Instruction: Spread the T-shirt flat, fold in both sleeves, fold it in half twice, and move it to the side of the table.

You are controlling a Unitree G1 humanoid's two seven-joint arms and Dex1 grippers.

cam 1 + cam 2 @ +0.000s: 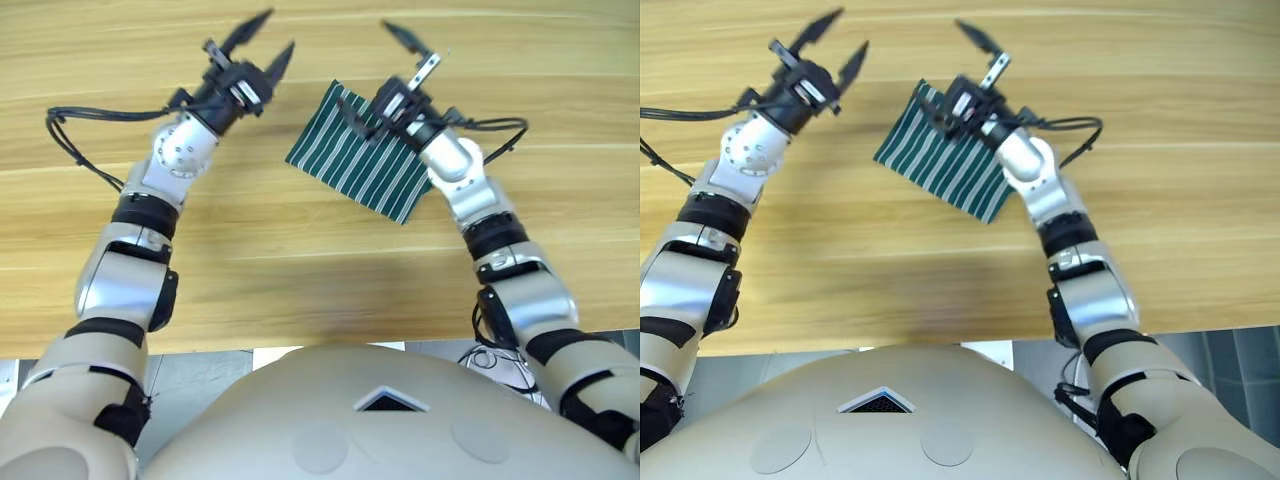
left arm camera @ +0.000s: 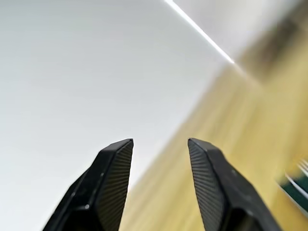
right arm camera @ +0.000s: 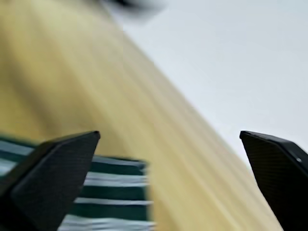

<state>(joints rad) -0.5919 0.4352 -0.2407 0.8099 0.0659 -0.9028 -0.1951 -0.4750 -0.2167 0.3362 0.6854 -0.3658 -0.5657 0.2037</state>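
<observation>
Item: T-shirt (image 1: 350,165), green-striped, folded into a small rectangle, mid-tabletop (image 1: 300,270) toward 12 o'clock. Likely light and limp, layers apt to slide; pinch all layers at an edge. Right gripper (image 3: 169,137) spread wide above its 1 o'clock corner. Left gripper (image 2: 160,140) open, at its 9 o'clock.

The folded T-shirt (image 1: 350,165) lies on the worktop (image 1: 300,270), a little right of the middle. The left gripper (image 2: 160,140) is to its left, apart from it. The right gripper (image 3: 169,135) is over the T-shirt's far right part, not touching it.
</observation>
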